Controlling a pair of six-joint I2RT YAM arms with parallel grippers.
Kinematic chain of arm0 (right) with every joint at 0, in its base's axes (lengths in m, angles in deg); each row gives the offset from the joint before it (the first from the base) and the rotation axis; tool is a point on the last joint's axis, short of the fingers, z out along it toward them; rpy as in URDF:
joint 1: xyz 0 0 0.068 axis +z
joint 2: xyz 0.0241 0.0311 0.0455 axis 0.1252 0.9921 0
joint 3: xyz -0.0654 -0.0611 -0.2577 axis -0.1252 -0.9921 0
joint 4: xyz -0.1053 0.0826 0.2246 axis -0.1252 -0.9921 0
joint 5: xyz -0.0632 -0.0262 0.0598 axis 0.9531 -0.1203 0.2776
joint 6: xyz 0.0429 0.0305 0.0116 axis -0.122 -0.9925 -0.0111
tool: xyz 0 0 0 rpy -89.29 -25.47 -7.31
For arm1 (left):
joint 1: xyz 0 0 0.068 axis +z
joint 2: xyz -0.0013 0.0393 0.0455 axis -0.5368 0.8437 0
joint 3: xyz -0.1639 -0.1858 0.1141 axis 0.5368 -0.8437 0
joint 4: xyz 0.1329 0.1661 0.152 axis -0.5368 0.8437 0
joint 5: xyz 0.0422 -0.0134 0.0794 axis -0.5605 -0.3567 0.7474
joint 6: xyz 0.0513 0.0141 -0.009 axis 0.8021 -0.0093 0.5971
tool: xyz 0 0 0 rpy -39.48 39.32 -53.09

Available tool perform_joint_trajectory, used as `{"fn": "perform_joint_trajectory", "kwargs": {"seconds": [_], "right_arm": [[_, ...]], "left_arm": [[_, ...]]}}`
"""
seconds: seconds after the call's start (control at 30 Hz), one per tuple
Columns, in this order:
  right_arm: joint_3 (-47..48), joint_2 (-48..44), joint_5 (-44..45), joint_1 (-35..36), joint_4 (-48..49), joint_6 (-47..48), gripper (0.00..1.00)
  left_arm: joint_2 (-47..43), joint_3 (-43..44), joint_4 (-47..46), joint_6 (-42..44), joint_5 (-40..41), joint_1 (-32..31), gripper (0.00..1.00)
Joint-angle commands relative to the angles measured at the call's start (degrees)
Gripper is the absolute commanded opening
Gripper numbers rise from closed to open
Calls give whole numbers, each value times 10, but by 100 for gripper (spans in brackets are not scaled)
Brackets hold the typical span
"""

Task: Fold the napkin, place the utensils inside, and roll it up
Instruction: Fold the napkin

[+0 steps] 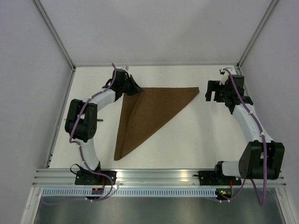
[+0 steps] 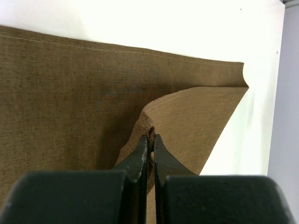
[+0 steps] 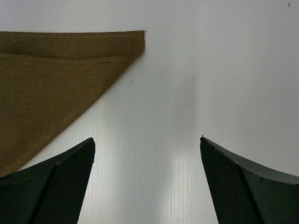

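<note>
The brown napkin lies on the white table as a triangle, its points at the back left, back right and front left. My left gripper is at the back left point, shut on a raised fold of the napkin; in the left wrist view its fingertips pinch the cloth. A short way right of the napkin's back right corner, my right gripper stands open over bare table with nothing between its fingers. The end of a utensil is in view beside my left arm, left of the napkin.
The white table is bounded by a metal rail at the near edge and grey walls at the back and both sides. Both arm bases sit on that rail.
</note>
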Motion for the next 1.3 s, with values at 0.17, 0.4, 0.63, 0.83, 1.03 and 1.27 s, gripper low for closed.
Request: {"fn": "perform_joint_trajectory", "kwargs": {"seconds": [0.17,0.4,0.63,0.83,1.03,1.27], "right_arm": [[25,9,0,-1,-14,2,98],[25,13,-1,-1,-14,1,98],[25,15,-5,-1,-16,2,98],[26,16,-6,-2,-17,2,98],[26,17,-6,-2,-18,2,98],[26,18,-6,-1,-18,1,98]], "left_arm": [[13,39,14,-24,-28,25,2],[18,61,29,-20,-33,43,2],[22,71,36,-19,-33,50,2],[26,73,36,-19,-34,55,2],[28,74,36,-18,-34,62,2],[29,74,36,-17,-36,71,2]]}}
